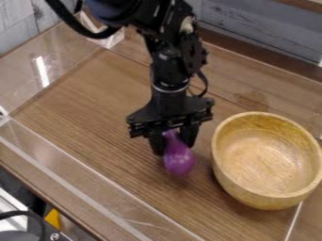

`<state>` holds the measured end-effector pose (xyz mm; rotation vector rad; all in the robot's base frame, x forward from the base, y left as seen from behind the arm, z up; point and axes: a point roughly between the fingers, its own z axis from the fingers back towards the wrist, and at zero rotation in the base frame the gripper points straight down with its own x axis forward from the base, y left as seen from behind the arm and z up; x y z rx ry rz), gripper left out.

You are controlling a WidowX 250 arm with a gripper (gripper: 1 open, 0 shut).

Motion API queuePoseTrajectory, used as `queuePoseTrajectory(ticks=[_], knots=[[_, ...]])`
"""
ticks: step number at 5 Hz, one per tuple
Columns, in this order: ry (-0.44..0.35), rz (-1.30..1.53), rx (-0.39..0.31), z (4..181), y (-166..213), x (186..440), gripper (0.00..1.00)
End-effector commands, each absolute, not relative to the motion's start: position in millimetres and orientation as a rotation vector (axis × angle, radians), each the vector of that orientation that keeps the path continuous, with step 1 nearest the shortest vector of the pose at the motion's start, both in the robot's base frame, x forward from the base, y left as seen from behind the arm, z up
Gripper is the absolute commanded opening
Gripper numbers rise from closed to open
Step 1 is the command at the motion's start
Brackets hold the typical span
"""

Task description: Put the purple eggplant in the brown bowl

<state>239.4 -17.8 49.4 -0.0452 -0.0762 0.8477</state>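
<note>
The purple eggplant (pixel 179 162) stands upright on end just left of the brown bowl (pixel 269 117), which sits at the right of the wooden table. My gripper (pixel 171 139) comes straight down from the black arm. Its fingers straddle the eggplant's upper part and are shut on it. The eggplant's rounded lower end hangs at or just above the tabletop; I cannot tell whether it touches. A small gap separates the eggplant from the bowl's near rim. Nothing lies in the bowl.
The wooden table (pixel 88 104) is bordered by a clear plastic wall along the front left (pixel 51 174). A grey plank wall (pixel 265 24) runs behind. Black and yellow hardware (pixel 44 226) sits below the front edge.
</note>
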Motion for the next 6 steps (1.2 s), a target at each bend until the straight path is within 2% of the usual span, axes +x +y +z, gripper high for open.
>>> queuePoseTrajectory(ticks=[1,2,4,6], knots=[[-0.127,0.838,-0.07,72.2,-21.2,248.9,0.0],[-0.114,0.834,-0.075,85.5,-25.8,248.8,0.0],[-0.069,0.814,-0.115,127.3,-49.7,251.9,0.0],[-0.03,0.806,-0.158,137.2,-107.9,256.6,0.0]])
